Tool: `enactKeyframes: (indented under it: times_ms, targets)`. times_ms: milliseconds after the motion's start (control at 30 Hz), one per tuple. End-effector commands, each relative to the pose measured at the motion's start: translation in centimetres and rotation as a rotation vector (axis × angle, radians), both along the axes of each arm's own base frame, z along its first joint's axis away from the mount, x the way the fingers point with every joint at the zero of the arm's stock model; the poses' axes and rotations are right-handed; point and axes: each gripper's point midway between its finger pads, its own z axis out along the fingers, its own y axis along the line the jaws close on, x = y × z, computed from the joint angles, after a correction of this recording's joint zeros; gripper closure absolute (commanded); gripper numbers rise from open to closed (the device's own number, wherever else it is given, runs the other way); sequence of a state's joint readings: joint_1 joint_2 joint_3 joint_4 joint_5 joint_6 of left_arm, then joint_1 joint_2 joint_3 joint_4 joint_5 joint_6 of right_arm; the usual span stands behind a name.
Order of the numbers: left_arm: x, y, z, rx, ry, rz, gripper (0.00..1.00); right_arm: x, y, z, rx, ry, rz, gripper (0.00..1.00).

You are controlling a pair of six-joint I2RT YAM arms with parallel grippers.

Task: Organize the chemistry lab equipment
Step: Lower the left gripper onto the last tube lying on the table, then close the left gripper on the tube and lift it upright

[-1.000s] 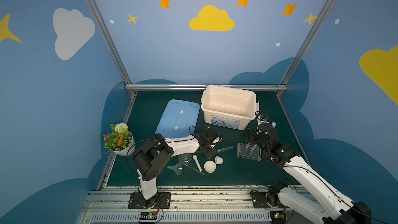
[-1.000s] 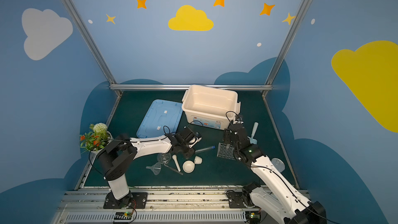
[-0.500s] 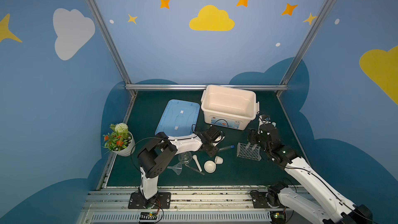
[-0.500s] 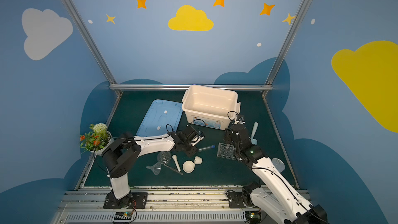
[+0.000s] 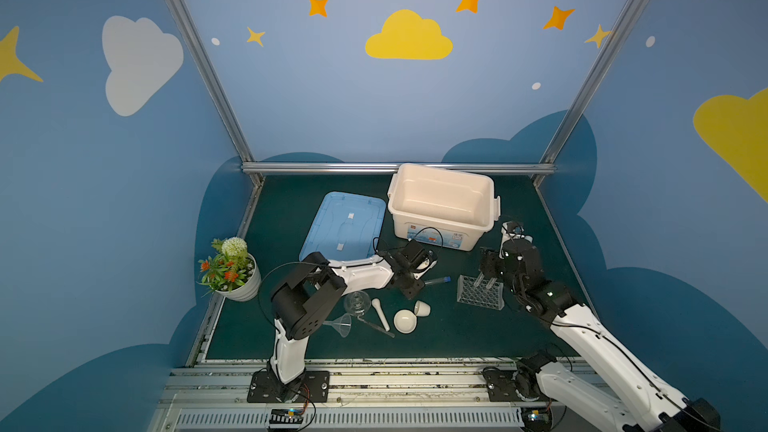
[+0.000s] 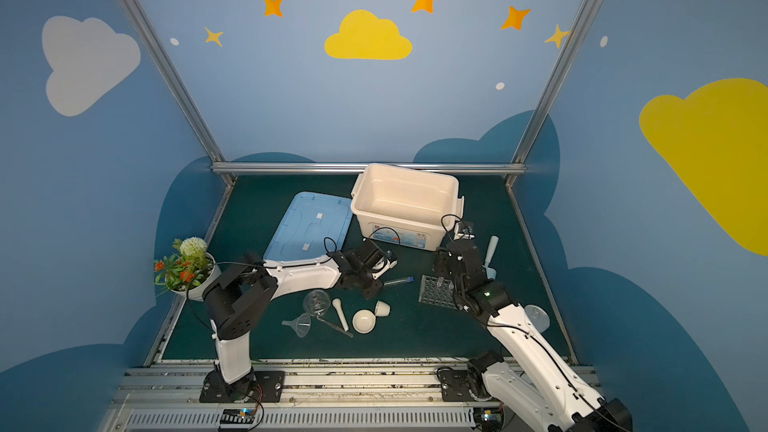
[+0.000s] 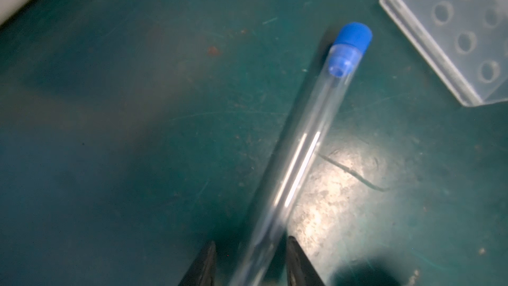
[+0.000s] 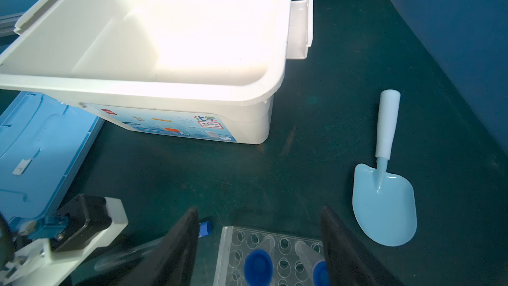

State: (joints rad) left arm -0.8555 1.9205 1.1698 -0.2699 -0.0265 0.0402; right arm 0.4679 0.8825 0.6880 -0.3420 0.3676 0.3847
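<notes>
Blue-capped tube (image 7: 302, 147) sits unpinched between parted jaws of left claw (image 7: 250, 241); next: clamp, lift, stand it in rack (image 7: 453, 37) ahead; right claw (image 8: 259, 209) parted too.

We see a robot test booth: blue cloud-and-star painted walls (image 5: 332, 97), silvery aluminium frame posts (image 5: 197, 51), white robot arms (image 5: 365, 276) bolted to a grey rail (image 5: 395, 382) at bottom.

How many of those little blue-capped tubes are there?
3. One tube and a second tube stand in the clear rack. The third tube lies on the green mat between the left gripper's fingers. The arms could hide more.
</notes>
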Motion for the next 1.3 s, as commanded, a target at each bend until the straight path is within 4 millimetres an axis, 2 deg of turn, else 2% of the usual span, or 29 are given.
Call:
enactKeyframes:
  times_ms: [0, 133, 367, 633, 1267]
  targets:
    - [-1.6, 1.1, -2.7, 0.060, 0.082, -0.015, 0.63, -0.1, -0.1, 0.8, 0.017, -0.013, 0.000, 0.30]
    - [-1.6, 1.2, -2.9, 0.067, 0.087, -0.013, 0.73, 0.0, 0.1, 0.8, 0.028, -0.011, 0.005, 0.30]
    - [-1.6, 1.3, -3.0, 0.066, 0.091, -0.006, 0.83, 0.0, 0.1, 0.7, 0.038, -0.008, 0.005, 0.30]
    - [-1.4, 1.3, -2.7, 0.053, 0.087, 0.009, 0.86, 0.0, 0.5, 0.8, 0.058, -0.003, 0.022, 0.30]
    - [-0.1, -0.8, 6.3, -0.177, -0.076, 0.011, 0.84, 0.7, 7.0, 2.9, 0.274, 0.035, 0.281, 0.30]
